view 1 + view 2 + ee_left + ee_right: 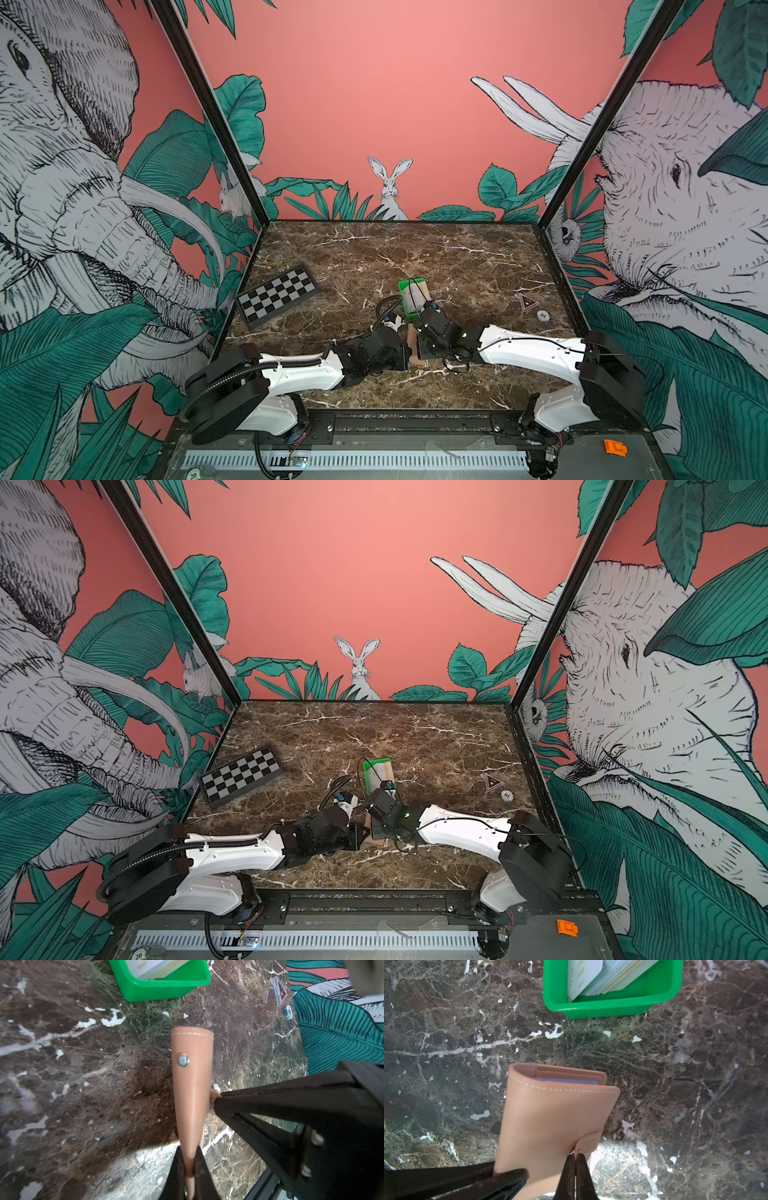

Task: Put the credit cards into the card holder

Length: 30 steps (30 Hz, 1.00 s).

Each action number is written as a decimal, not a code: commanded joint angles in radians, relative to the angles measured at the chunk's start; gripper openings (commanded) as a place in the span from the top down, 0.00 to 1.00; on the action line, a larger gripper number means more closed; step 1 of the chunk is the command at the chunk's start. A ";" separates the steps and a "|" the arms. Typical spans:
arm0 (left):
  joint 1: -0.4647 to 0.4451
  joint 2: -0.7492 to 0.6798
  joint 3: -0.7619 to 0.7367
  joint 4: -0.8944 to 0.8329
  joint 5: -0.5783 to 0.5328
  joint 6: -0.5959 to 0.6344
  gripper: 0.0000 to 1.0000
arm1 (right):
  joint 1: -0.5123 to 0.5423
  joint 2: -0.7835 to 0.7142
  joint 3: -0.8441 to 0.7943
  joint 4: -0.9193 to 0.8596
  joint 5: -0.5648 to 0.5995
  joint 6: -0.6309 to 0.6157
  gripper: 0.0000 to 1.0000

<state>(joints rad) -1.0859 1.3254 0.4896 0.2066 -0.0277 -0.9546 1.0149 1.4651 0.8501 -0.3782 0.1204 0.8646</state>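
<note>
Pinching the card holder (550,1118), left gripper (190,1164) and right gripper (576,1159) aim its length at green tray (612,1007)

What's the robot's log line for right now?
left gripper: shut on card holder | right gripper: shut on its strap | credit cards: in green tray

**Fig. Brown marble-patterned table (415,257) with the objects resting on it, seen in both top views.**

A black-and-white chessboard (277,294) lies at centre left, set askew to the table's edges. A green plastic tray (404,287) stands near the middle of the frame. At centre right, a small clear packet bearing a red-and-black triangle (527,302) lies just above a round white-and-blue chip (542,316) marked "10". The two are near each other but apart. White veins cross the surface.
</note>
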 commanded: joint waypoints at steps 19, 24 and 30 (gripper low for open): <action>0.005 -0.018 -0.011 -0.072 -0.059 -0.028 1.00 | -0.002 -0.020 0.014 -0.093 0.080 0.008 1.00; 0.004 -0.017 -0.012 -0.075 -0.060 -0.030 1.00 | -0.001 -0.022 0.013 -0.097 0.084 0.011 1.00; 0.004 -0.014 -0.013 -0.076 -0.062 -0.035 1.00 | 0.001 -0.027 0.014 -0.101 0.090 0.011 1.00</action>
<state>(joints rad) -1.0859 1.3254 0.4896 0.2050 -0.0349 -0.9730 1.0168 1.4590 0.8501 -0.3801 0.1268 0.8654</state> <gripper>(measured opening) 0.092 0.051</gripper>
